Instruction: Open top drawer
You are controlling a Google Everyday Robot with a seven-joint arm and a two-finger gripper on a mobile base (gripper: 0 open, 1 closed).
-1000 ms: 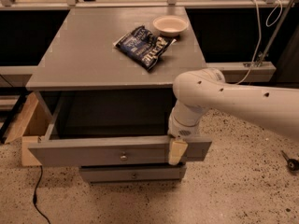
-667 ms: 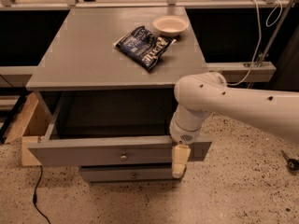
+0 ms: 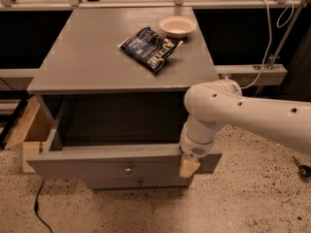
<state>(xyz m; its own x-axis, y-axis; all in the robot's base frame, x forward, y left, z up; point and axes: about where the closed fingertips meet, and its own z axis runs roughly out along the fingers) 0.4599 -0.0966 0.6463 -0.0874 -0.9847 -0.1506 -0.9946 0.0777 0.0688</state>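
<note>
The top drawer [image 3: 97, 165] is a wide grey drawer with a small round metal knob [image 3: 128, 169]. It stands pulled well out from under the grey cabinet top [image 3: 97, 62], and its deep box looks dark inside. My gripper [image 3: 188, 168] hangs from the white arm [image 3: 243, 115] at the upper edge of the drawer front, near its right end and to the right of the knob. A slimmer grey drawer front [image 3: 141, 182] with a like knob shows just below, pushed in.
A dark blue snack bag [image 3: 152, 46] and a white bowl [image 3: 177, 26] lie on the cabinet top near its back right. A light wooden box [image 3: 30, 130] stands on the floor at the left. A black cable [image 3: 39, 212] runs over the speckled floor.
My gripper has moved slightly outward with the drawer front. The drawer has come out a little further.
</note>
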